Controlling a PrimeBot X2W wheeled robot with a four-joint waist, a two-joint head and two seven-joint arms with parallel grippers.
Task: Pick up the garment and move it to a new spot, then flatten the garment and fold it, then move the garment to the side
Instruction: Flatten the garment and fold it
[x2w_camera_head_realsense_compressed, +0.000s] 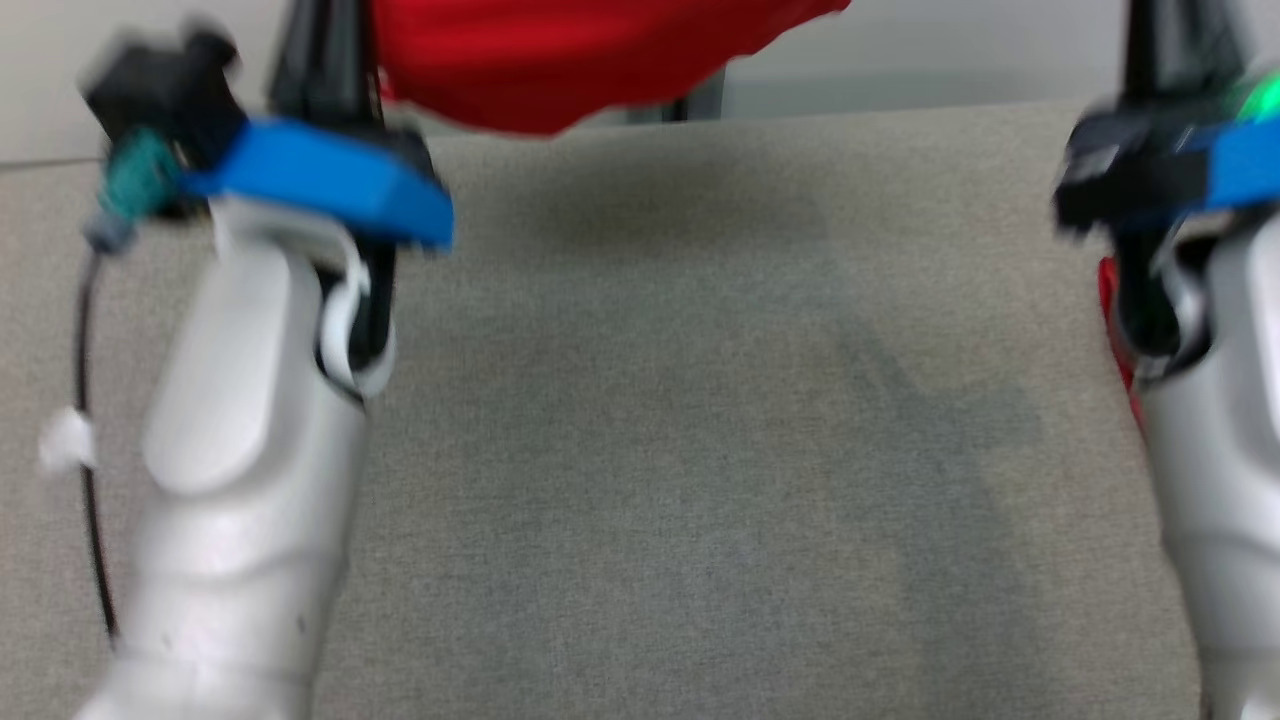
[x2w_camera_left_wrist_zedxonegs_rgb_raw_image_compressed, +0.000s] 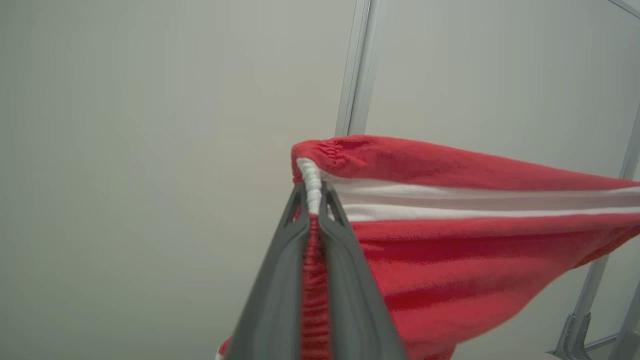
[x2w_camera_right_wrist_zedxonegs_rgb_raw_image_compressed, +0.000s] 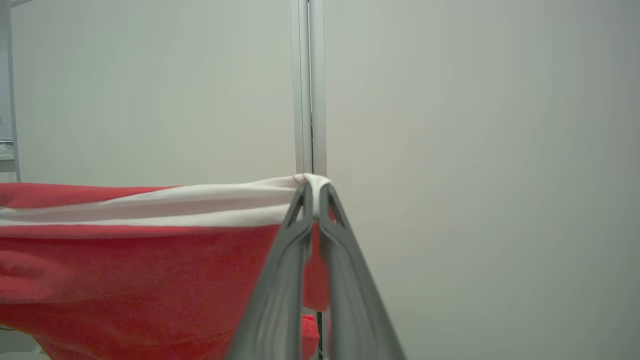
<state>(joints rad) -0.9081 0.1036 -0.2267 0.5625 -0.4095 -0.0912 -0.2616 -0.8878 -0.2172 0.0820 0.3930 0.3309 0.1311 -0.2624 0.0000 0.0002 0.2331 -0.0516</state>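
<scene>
The garment (x2w_camera_head_realsense_compressed: 560, 60) is red fleece with a white band, held up in the air above the grey table (x2w_camera_head_realsense_compressed: 640, 420). In the left wrist view my left gripper (x2w_camera_left_wrist_zedxonegs_rgb_raw_image_compressed: 313, 187) is shut on one corner of the garment (x2w_camera_left_wrist_zedxonegs_rgb_raw_image_compressed: 450, 260), pinching the white band edge. My right gripper (x2w_camera_right_wrist_zedxonegs_rgb_raw_image_compressed: 315, 192) is shut on the opposite corner of the garment (x2w_camera_right_wrist_zedxonegs_rgb_raw_image_compressed: 140, 270), which stretches taut between the two. In the head view only the pale forearms and blue wrist parts of both arms show; the fingertips are above the frame. A red strip (x2w_camera_head_realsense_compressed: 1110, 310) shows beside the right forearm.
A pale wall with an aluminium frame post (x2w_camera_right_wrist_zedxonegs_rgb_raw_image_compressed: 309, 85) stands behind the table. A black cable (x2w_camera_head_realsense_compressed: 90, 420) hangs by the left forearm. The table's far edge (x2w_camera_head_realsense_compressed: 800, 110) runs just below the hanging cloth.
</scene>
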